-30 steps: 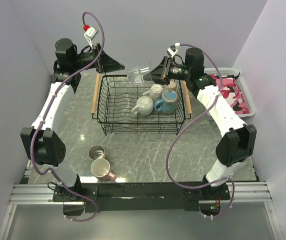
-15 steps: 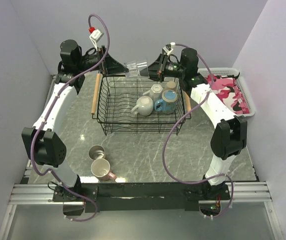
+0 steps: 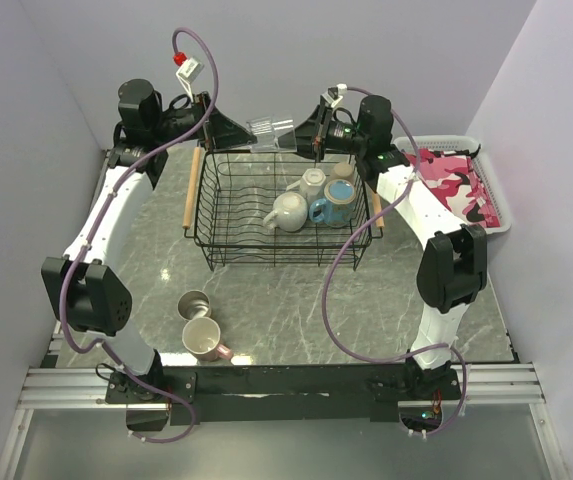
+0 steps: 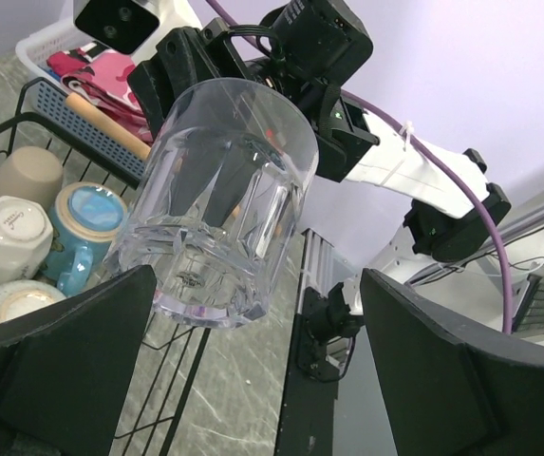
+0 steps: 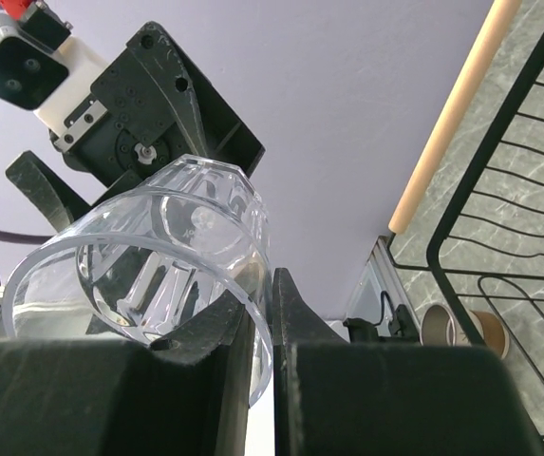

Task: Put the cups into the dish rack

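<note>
**A:** What sits along the top of the overhead view, left to right?

**B:** First comes the left gripper (image 3: 238, 130). Its jaws are spread wide and hold nothing, and they face the base of the clear glass (image 3: 271, 132). The glass lies on its side in the air, above the far edge of the dish rack (image 3: 198, 215). To its right, the right gripper (image 3: 304, 140) is clamped on the glass.

**A:** What could go wrong?

**B:** This looks like a handover. The right gripper has only a thin pinch on smooth glass. It could slip if the left jaws knock the base, or if the right lets go before the left has closed. The glass would then fall onto the wires or onto the white mug (image 3: 289, 212) and blue mug (image 3: 336, 205) below.

**A:** What does each camera add?

**B:** The left wrist view shows the glass base framed between the open jaws with a gap only on the right. How far ahead of them it sits is unclear. The right wrist view shows the grip itself, with one finger inside the rim and one outside. The overhead view gives the layout. Four cups are grouped in the right half of the rack. A steel cup (image 3: 194, 303) and a pink mug (image 3: 204, 340) are on the table at lower left.
</note>
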Robot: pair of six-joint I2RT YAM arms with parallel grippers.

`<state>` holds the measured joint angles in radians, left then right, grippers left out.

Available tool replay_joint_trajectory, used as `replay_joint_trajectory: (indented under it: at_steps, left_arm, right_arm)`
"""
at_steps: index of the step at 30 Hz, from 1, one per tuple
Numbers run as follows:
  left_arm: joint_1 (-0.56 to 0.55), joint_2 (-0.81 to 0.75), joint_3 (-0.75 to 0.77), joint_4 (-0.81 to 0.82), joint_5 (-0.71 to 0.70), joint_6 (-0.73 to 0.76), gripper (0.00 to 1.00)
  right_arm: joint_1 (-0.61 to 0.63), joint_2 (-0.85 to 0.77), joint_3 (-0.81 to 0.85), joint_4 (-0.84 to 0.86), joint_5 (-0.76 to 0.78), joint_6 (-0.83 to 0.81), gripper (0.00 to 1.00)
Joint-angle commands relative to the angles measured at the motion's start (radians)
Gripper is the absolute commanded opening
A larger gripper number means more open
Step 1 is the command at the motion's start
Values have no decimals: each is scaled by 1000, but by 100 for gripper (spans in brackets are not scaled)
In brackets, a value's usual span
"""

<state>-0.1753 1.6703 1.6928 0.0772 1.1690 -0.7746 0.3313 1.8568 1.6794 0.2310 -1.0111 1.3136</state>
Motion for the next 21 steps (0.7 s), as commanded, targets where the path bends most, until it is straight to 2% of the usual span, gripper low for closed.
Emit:
replay_joint_trajectory:
  at_steps: [1,4,9,17,21]
  left_arm:
    - [-46,-27,18,-105,34,81,97]
    - [-44,-20,16,-119,24,98,96]
    - [-41,-7,33,-241,-22,219,96]
    - [-43,-4,5,-212,-38,209,96]
    - [-40,3,10,-273,-78,279,96]
  right_arm:
    - [60,-7,72,110,-17,35,0]
    - [61,-7,68,137,-21,56,0]
    - [61,-22,60,136,-27,55,0]
    - [69,-15,49,206,-34,105,0]
    - [78,-14,63,183,-44,92,0]
